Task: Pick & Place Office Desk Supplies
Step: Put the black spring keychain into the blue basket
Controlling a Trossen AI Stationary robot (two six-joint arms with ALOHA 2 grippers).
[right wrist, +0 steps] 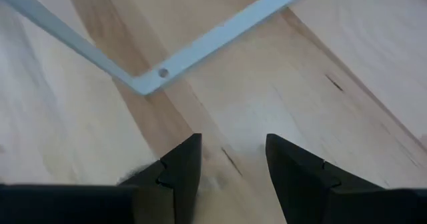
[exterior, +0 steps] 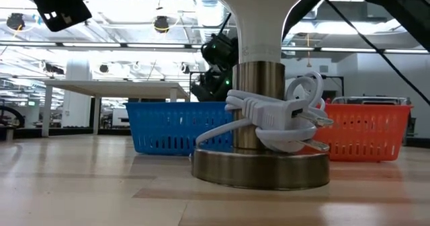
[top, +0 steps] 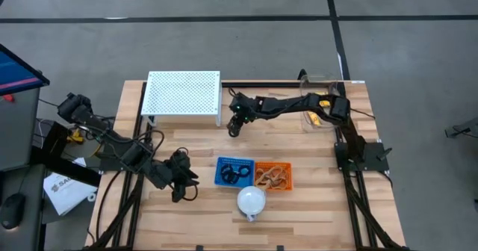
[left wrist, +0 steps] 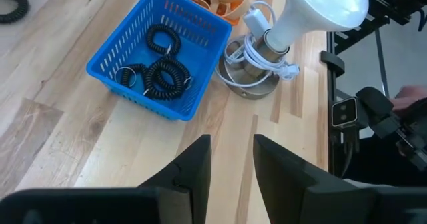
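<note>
Black coiled rings (left wrist: 160, 74) lie in a blue basket (top: 224, 178), and tan rubber bands (top: 272, 176) fill the orange basket (top: 287, 185) beside it. One more black coil (left wrist: 10, 4) lies loose on the table. Yellow items (top: 317, 116) sit in a clear tray at the far right. My left gripper (left wrist: 232, 164) is open and hovers over bare wood just left of the blue basket. My right gripper (right wrist: 230, 161) is open above bare table by the white shelf's front right leg (right wrist: 160, 72). Neither gripper holds anything.
A white perforated shelf (top: 183, 94) stands at the far left of the table. A white dome lamp (top: 252, 200) with a wound cord (exterior: 282, 115) and metal base (exterior: 262, 167) stands just in front of the two baskets. Bare wood lies to the left and near right.
</note>
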